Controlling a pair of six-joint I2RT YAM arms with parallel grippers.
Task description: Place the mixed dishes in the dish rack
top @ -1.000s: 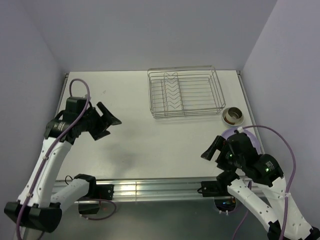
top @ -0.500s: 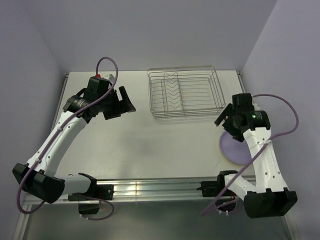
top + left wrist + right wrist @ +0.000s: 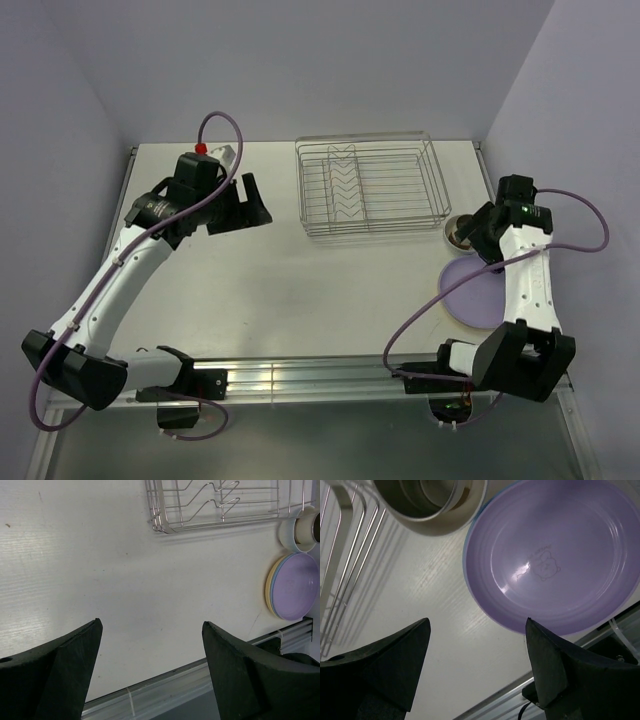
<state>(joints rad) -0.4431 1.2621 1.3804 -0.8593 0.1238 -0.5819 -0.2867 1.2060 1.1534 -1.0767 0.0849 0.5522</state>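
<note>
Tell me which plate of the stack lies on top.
The lavender purple plate, its whole face bare, with a bear print near the centre; the blue plate and orange-yellow plate show only as thin rims beneath it.

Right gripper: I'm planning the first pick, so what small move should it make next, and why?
Probably lower the right gripper toward the nearest rim of the lavender plate. Its jaws are open and hold nothing. That plate lies topmost, with its rim just beside the gap between the fingers. The dish rack holds no dishes yet.
</note>
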